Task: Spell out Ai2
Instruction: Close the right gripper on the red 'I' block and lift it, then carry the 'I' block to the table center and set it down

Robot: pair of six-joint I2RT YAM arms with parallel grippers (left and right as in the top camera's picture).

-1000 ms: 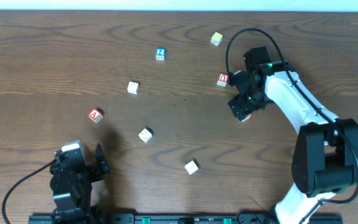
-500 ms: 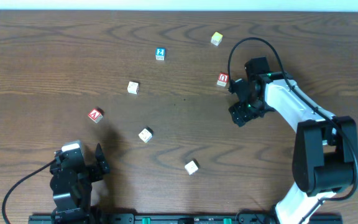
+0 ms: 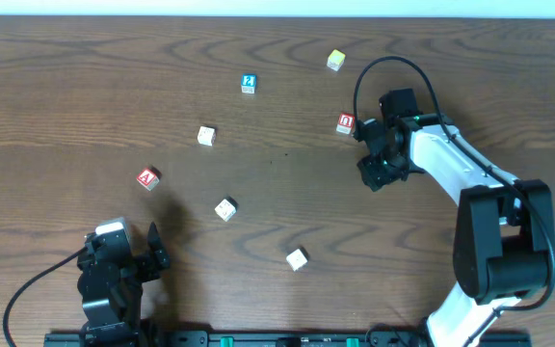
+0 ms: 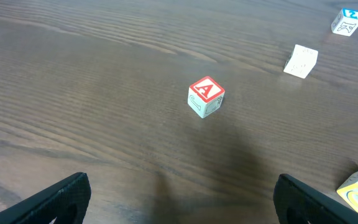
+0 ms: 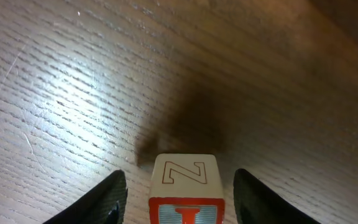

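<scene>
Right gripper (image 5: 183, 194), jaws apart, straddles the block (image 5: 184, 173) at bottom centre — close squarely on its sides before lifting.

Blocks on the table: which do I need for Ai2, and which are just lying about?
Needed: A block; 2 block; I block, inside the open right gripper.

Lying about: red block beside that gripper, letter unreadable; yellow block; three white blocks.
</scene>
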